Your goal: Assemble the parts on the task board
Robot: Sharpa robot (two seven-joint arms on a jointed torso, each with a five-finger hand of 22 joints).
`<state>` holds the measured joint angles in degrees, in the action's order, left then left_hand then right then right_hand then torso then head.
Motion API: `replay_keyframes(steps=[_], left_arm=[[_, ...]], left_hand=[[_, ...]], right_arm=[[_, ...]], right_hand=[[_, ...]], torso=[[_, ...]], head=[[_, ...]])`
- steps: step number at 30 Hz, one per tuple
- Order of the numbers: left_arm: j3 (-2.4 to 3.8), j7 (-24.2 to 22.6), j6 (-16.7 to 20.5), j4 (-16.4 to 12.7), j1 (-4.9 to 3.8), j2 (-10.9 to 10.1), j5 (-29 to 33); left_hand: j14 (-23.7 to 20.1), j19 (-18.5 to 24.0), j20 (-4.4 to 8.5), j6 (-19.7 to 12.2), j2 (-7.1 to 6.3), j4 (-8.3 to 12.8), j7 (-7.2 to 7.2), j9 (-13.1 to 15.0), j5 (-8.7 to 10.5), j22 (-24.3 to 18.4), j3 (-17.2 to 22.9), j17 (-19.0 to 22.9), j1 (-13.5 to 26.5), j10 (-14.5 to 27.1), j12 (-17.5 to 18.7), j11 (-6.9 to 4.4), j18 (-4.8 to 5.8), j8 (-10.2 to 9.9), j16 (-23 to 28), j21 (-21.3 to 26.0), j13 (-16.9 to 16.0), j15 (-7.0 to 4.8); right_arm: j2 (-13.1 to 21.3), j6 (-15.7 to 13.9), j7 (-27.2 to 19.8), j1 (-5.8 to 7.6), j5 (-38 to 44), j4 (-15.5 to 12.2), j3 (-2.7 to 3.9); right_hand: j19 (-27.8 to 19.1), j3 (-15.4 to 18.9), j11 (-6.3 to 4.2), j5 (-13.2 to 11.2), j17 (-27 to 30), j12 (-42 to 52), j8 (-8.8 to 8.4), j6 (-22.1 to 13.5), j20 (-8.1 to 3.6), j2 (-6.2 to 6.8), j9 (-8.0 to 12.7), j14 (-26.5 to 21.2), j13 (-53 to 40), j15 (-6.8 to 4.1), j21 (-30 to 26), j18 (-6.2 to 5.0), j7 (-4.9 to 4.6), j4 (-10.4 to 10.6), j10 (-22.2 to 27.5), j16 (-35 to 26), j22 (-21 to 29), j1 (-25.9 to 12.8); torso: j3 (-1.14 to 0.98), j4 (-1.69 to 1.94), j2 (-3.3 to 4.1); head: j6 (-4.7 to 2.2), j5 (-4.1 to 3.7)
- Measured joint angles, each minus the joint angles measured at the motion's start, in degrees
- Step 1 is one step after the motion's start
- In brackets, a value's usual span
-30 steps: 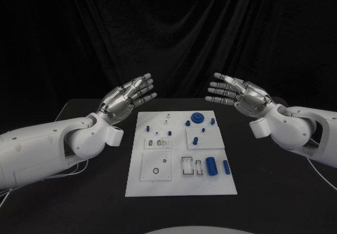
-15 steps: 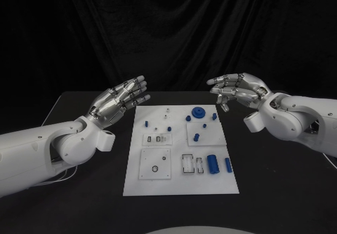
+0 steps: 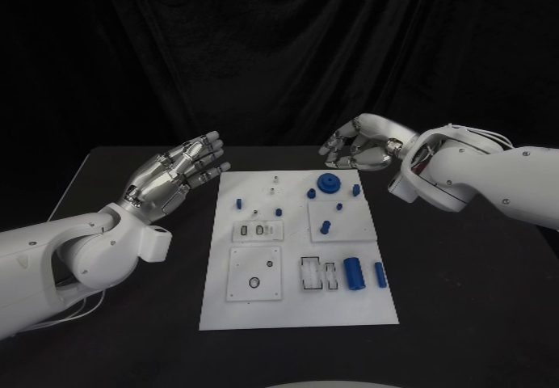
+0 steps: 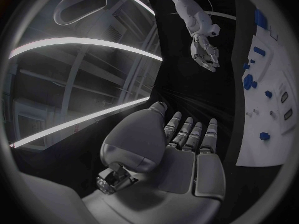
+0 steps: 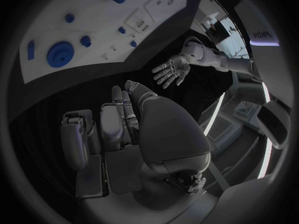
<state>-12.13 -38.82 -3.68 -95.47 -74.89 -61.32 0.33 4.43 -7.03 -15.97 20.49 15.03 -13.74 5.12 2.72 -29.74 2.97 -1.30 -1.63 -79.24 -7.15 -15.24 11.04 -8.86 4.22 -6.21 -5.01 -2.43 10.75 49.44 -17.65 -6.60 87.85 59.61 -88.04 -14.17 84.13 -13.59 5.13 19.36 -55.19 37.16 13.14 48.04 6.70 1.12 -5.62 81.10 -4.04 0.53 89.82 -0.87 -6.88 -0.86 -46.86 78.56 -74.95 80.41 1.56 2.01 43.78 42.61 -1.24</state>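
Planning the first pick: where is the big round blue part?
In the head view, the big round blue part sits at the task board's far edge, just below the right hand.

We see the head view dim and dark all round, with the white board (image 3: 298, 250) the brightest thing and sharp. In the wrist views straight edges bend toward the dark rim, and bright light strips glare beyond the left hand (image 4: 181, 157).

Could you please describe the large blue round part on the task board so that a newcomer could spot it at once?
Start at the white rectangular task board in the middle of the black table and go to its far end. There, right of centre, lies the large blue round part, by far the widest blue piece, disc-shaped where its neighbours are small pegs and cylinders.
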Motion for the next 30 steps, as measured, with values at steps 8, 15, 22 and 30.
replay_keyframes(steps=[8,15,22,30], left_arm=[[0.00,-0.01,0.19,-0.74,-0.01,-0.38,0.50],[0.00,-0.01,0.16,-0.62,-0.02,-0.48,0.72],[0.00,-0.02,0.09,-0.83,-0.02,-0.64,0.84],[0.00,-0.02,0.02,-1.08,-0.02,-0.81,0.89]], left_hand=[[0.00,0.00,0.00,0.21,0.00,0.01,0.21,0.00,-0.38,-0.01,0.01,0.00,0.00,0.00,0.00,0.00,0.00,0.00,0.00,0.00,0.00,0.00],[0.00,0.00,0.00,0.34,0.00,0.16,0.34,-0.01,-0.38,-0.01,0.16,0.01,0.00,0.00,0.00,0.00,0.00,0.16,0.00,0.00,0.00,0.00],[0.00,0.01,0.00,0.56,0.00,0.31,0.56,0.01,-0.60,-0.01,0.31,0.01,0.00,0.00,0.00,0.00,0.01,0.22,0.00,0.00,-0.01,0.00],[-0.01,-0.20,-0.21,0.62,0.00,0.31,0.62,0.05,-0.60,-0.02,0.31,0.01,0.00,0.00,0.00,0.00,0.00,0.22,0.01,-0.21,-0.01,0.00]], right_arm=[[-1.25,0.72,8.98,0.67,22.36,-1.36,-0.01],[-2.19,1.94,13.10,0.75,33.04,-1.92,0.02],[-2.32,2.74,14.34,0.77,37.32,-1.83,0.03],[-2.56,3.16,14.03,0.53,38.33,-1.13,0.02]], right_hand=[[-0.09,-4.62,1.01,-2.32,0.59,-8.52,-1.83,1.09,0.26,3.73,-0.45,0.23,0.33,-0.16,0.00,-0.02,1.34,-0.10,1.01,-0.49,0.01,-1.55],[-0.29,-5.09,1.01,-2.32,0.60,-9.63,-2.32,1.09,0.06,3.88,-0.51,0.23,0.32,-0.17,0.00,-0.02,1.34,-0.24,1.01,-0.71,0.01,-1.69],[-0.07,-5.25,0.98,-6.37,-16.05,-12.81,-3.77,1.09,-0.16,5.16,-0.97,2.62,0.16,-0.71,0.00,-0.03,1.34,0.70,0.98,5.34,0.01,-2.98],[-0.07,-4.61,0.69,-7.24,-15.43,-13.28,-4.40,0.78,-0.16,5.05,-1.09,2.61,-0.01,-0.71,-0.11,-0.02,1.02,1.34,0.07,5.31,0.02,-3.25]], torso=[[0.44,0.13,1.59],[0.55,0.57,2.82],[0.74,0.94,3.76],[0.86,0.99,4.28]], head=[[-0.63,-0.75],[-1.46,-2.04],[-2.10,-2.22],[-2.40,-2.79]])
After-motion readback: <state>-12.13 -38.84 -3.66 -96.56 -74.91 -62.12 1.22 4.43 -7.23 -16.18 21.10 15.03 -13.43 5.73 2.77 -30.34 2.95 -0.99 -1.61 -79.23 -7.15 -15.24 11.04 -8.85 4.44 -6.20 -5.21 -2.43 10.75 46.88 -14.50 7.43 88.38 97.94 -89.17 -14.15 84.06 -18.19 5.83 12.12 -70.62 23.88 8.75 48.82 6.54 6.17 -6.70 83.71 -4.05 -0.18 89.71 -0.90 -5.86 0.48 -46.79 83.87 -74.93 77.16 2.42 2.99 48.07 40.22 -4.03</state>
